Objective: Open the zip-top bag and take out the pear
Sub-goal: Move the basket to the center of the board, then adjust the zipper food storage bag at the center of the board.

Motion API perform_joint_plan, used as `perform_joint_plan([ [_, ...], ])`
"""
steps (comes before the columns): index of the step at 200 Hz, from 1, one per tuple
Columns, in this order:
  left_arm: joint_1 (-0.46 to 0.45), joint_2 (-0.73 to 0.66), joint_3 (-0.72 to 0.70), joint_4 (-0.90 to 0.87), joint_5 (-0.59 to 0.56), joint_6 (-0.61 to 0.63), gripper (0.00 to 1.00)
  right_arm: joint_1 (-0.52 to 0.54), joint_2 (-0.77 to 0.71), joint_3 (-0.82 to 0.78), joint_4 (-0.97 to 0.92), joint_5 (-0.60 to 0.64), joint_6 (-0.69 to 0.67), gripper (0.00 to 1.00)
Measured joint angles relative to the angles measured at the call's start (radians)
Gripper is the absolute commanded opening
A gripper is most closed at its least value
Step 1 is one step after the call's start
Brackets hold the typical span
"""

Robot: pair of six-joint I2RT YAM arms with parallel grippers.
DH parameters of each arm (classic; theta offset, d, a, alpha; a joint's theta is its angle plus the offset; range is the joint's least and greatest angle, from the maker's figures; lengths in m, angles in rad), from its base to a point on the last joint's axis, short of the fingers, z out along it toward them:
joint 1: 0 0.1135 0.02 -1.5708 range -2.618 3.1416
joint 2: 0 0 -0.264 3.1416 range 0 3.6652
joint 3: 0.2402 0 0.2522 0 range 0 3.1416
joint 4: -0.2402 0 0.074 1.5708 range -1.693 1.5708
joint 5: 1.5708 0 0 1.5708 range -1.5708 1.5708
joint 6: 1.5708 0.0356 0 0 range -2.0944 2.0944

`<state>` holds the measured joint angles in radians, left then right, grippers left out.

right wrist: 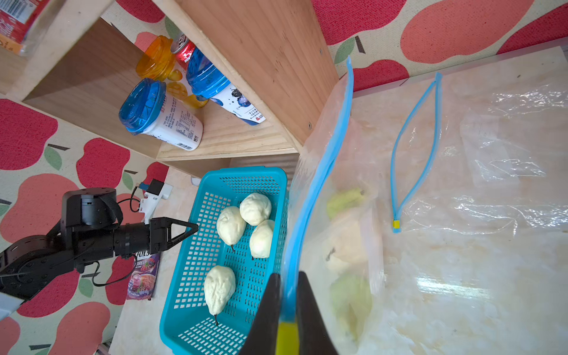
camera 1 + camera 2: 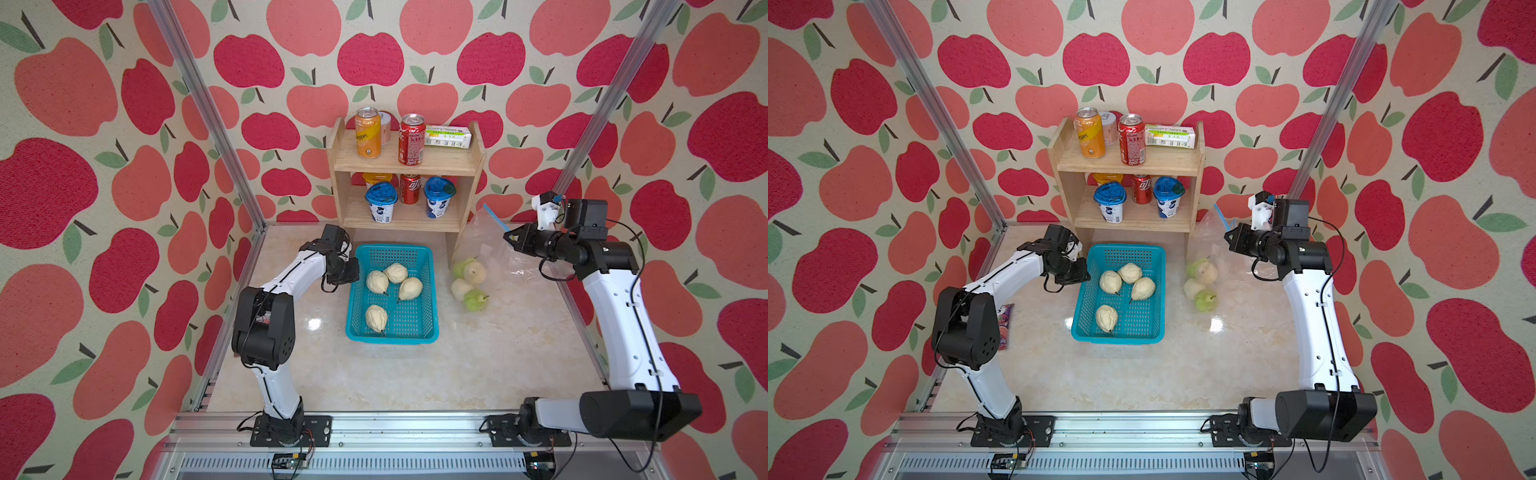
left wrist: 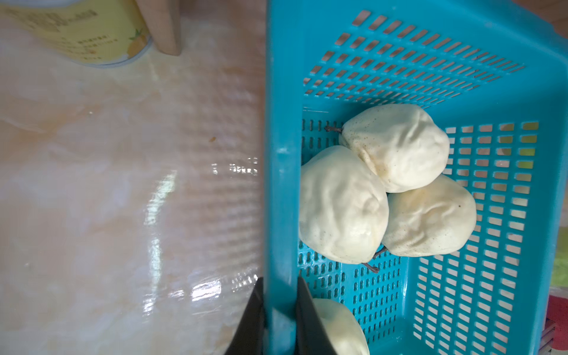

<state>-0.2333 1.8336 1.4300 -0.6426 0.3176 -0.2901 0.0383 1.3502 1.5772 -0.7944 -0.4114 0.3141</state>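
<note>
A clear zip-top bag (image 2: 482,232) with a blue zip strip (image 1: 319,172) hangs upright beside the shelf's right side. My right gripper (image 1: 287,276) is shut on the strip's end by its yellow tab, as both top views show (image 2: 508,239) (image 2: 1228,237). Green and pale pears (image 2: 469,278) (image 1: 344,242) sit in the bag's bottom on the table. My left gripper (image 3: 280,282) (image 2: 353,270) is shut on the left rim of the blue basket (image 3: 279,153), one finger inside and one outside. Several pale pears (image 2: 395,282) lie in the basket.
A wooden shelf (image 2: 405,166) with cans, cups and a carton stands behind the basket. A second, empty bag (image 1: 491,153) with its zip open lies flat under my right arm. A snack packet (image 2: 1005,324) lies by the left arm.
</note>
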Motion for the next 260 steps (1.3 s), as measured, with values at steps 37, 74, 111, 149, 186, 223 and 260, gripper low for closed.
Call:
perform_joint_plan([
  [37,0.031,-0.003,0.035,-0.011,-0.04,0.034,0.65,-0.002,0.0,-0.005,0.0,-0.001,0.0,0.0],
  [74,-0.008,-0.071,0.037,-0.031,-0.066,0.042,0.76,-0.002,-0.011,-0.016,0.001,0.001,0.0,0.0],
  [111,-0.137,-0.203,0.08,-0.045,-0.066,0.047,0.79,-0.002,-0.018,-0.02,0.0,-0.035,-0.003,0.05],
  [149,-0.319,-0.306,0.09,0.032,-0.012,0.046,0.82,0.004,-0.032,-0.079,0.02,-0.153,-0.003,0.35],
  [186,-0.482,-0.317,0.068,0.15,0.024,0.042,0.84,0.05,-0.058,-0.148,0.044,-0.243,0.0,0.65],
  [223,-0.565,-0.317,-0.026,0.238,0.018,0.0,0.85,0.074,-0.075,-0.188,0.068,-0.299,0.014,0.77],
  [260,-0.632,-0.322,-0.07,0.288,-0.027,-0.008,0.85,0.083,-0.08,-0.193,0.098,-0.343,0.031,0.77],
])
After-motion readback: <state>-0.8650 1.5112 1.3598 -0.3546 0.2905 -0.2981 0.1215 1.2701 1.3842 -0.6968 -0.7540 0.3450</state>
